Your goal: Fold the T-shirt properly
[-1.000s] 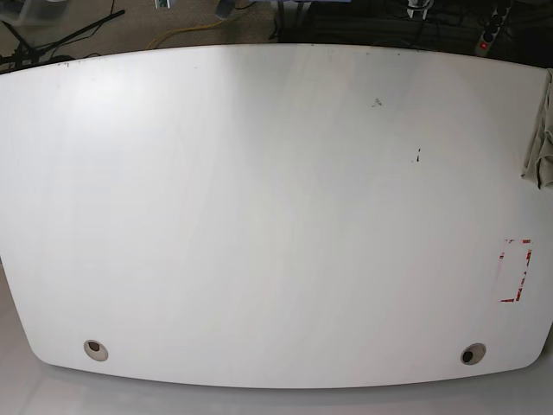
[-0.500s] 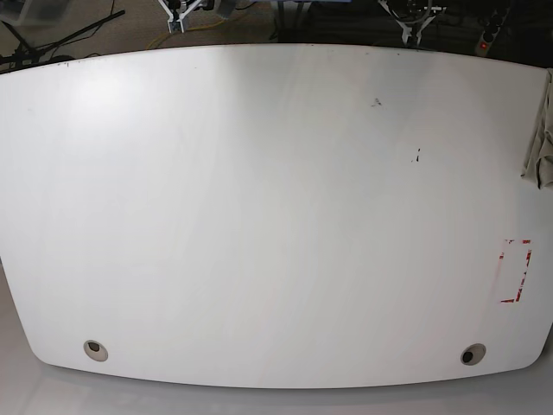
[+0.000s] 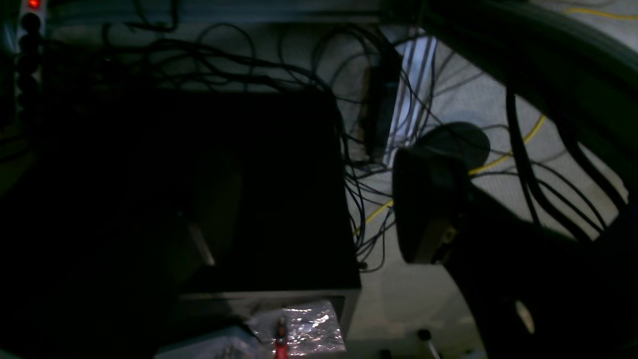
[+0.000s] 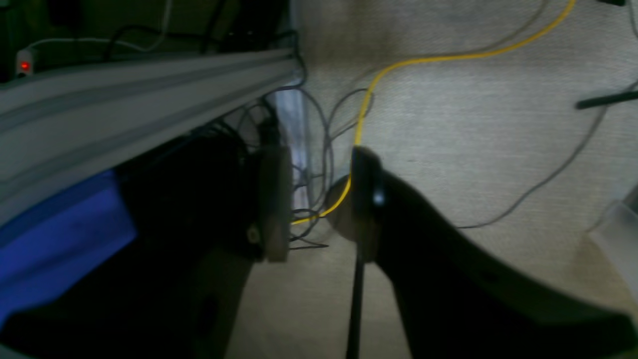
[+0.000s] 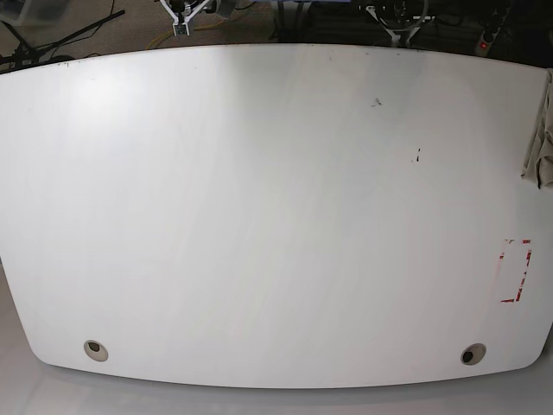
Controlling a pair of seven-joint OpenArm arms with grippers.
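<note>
Both grippers hold nothing: the right gripper (image 4: 319, 199) shows a clear gap between its fingers; the left gripper's (image 5: 390, 22) opening I cannot tell. The T-shirt (image 5: 541, 130) drapes the table's (image 5: 259, 216) right edge, so a long reach risks dragging it off. The grippers at the top edge have shifted from half a second ago.

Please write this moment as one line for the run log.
stage: start | T-shirt: bunched at table right edge, unfolded | left gripper: far edge, nothing held | right gripper: open, empty
</note>
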